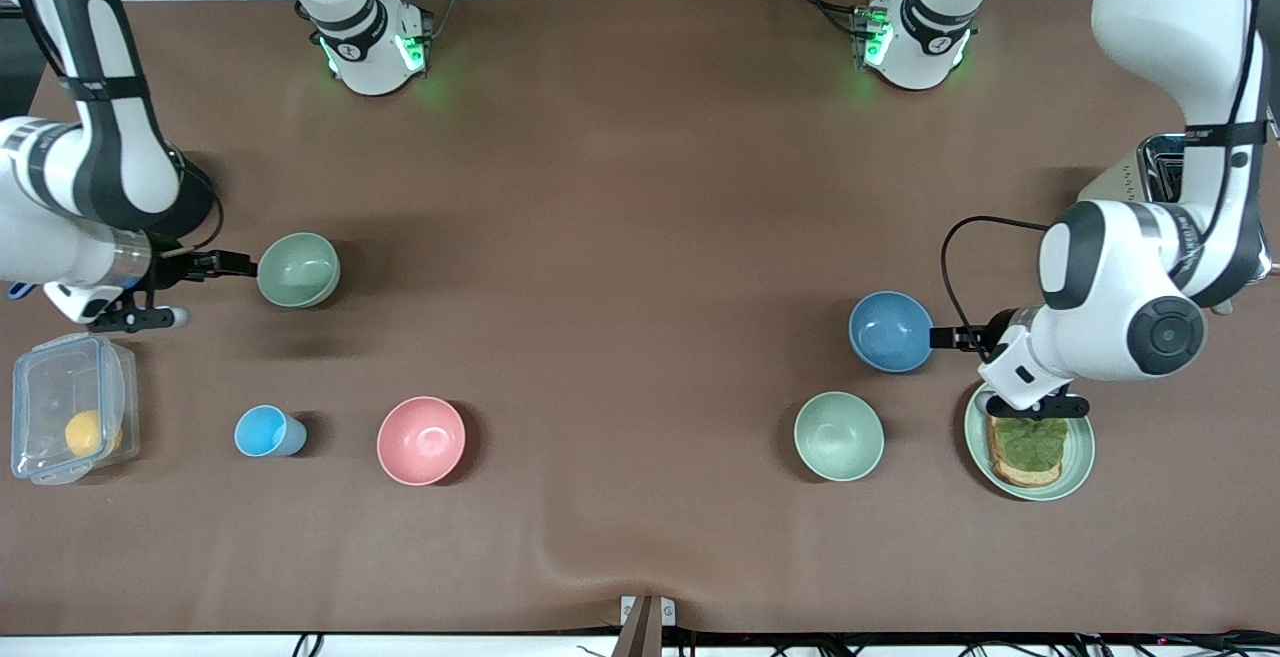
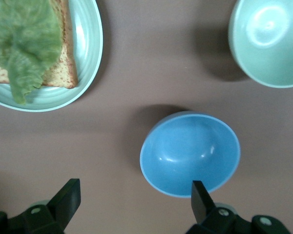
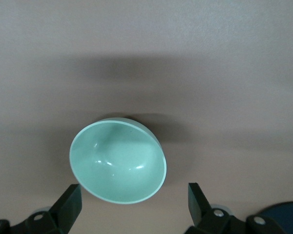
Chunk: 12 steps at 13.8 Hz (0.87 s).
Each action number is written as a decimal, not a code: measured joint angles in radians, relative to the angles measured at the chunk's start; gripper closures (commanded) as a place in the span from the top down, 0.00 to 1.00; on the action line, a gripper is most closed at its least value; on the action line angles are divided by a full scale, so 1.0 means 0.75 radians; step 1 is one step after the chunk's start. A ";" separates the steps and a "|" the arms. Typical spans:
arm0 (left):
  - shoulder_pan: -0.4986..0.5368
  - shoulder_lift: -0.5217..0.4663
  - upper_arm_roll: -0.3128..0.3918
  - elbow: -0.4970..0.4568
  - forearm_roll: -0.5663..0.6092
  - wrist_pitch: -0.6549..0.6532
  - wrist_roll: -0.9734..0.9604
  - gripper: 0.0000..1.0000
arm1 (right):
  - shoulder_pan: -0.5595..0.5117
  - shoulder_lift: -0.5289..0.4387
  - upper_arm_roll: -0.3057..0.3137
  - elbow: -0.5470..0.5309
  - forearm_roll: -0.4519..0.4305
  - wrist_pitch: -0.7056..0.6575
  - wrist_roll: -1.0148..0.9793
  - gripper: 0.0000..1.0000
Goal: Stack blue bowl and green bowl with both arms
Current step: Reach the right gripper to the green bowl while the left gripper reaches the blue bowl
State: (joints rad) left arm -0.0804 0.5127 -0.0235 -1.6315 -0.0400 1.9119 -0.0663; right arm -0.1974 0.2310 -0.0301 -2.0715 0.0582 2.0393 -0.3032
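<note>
The blue bowl [image 1: 890, 331] stands upright toward the left arm's end of the table. My left gripper [image 1: 1000, 371] is open and well above the table beside it, with one fingertip [image 2: 200, 192] at the bowl's rim [image 2: 190, 153] in the left wrist view and the other over bare table. The green bowl [image 1: 298, 270] stands upright toward the right arm's end. My right gripper [image 1: 192, 289] is open and well above the table beside it. In the right wrist view the green bowl [image 3: 118, 161] lies just ahead of the right gripper [image 3: 134, 197], between the lines of the two fingers. Both grippers are empty.
A paler mint bowl [image 1: 838, 435] sits nearer the camera than the blue bowl. A mint plate [image 1: 1080, 462] with toast and lettuce lies under the left hand. A pink bowl [image 1: 421, 440], a light-blue cup [image 1: 268, 431] and a clear lidded box [image 1: 40, 387] sit nearer the camera than the green bowl.
</note>
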 measured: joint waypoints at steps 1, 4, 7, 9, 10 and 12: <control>0.001 -0.005 0.000 -0.056 0.000 0.078 0.000 1.00 | 0.000 0.000 0.000 -0.034 0.001 0.051 -0.001 0.91; 0.002 -0.059 0.000 -0.263 0.000 0.323 0.000 1.00 | 0.000 0.001 0.000 -0.148 0.001 0.240 -0.021 0.89; 0.001 -0.121 -0.001 -0.444 0.000 0.506 0.000 1.00 | -0.047 0.029 -0.001 -0.214 0.015 0.365 -0.168 0.78; -0.002 -0.135 -0.001 -0.522 0.000 0.575 0.000 1.00 | -0.102 0.062 -0.002 -0.222 0.094 0.395 -0.290 0.68; -0.003 -0.134 -0.002 -0.544 0.000 0.592 0.000 1.00 | -0.115 0.078 -0.002 -0.222 0.124 0.405 -0.319 0.64; -0.006 -0.126 -0.002 -0.565 0.000 0.601 0.000 1.00 | -0.116 0.096 0.001 -0.222 0.138 0.415 -0.323 0.47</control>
State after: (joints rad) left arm -0.0851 0.4182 -0.0250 -2.0551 -0.0400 2.3625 -0.0663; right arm -0.2846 0.3032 -0.0293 -2.2381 0.1620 2.3509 -0.5451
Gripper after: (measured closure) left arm 0.000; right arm 0.313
